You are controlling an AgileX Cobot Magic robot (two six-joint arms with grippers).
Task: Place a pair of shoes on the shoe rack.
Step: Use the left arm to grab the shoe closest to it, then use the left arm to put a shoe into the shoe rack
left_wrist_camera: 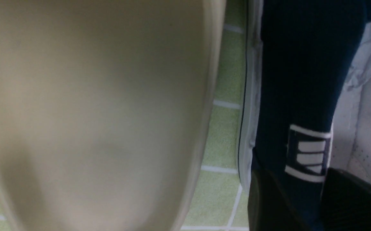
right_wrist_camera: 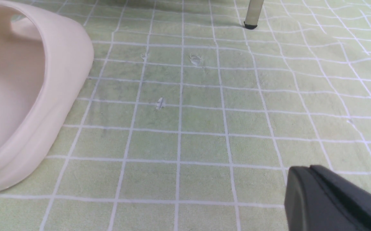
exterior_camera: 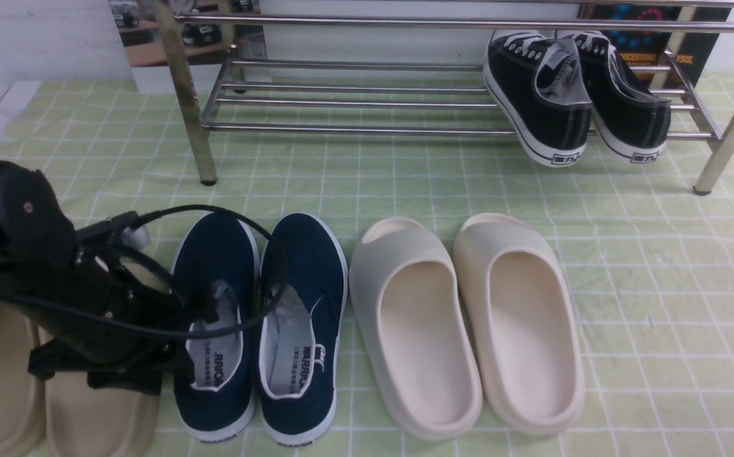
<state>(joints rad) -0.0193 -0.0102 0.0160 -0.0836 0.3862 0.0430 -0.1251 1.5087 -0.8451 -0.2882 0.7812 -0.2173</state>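
My left arm (exterior_camera: pixel 18 222) comes in low on my left side, wrist bent forward and down, with a black cable (exterior_camera: pixel 276 247) looping out ahead of it. My left gripper (exterior_camera: pixel 198 314) sits at the collar of the left navy shoe (exterior_camera: pixel 214 254). In the left wrist view its two dark fingers (left_wrist_camera: pixel 355 199) straddle the shoe's side wall, one outside and one inside; I cannot tell whether they press on it. Of my right gripper (right_wrist_camera: pixel 336 199) only one dark fingertip shows, but its jaws are shut.
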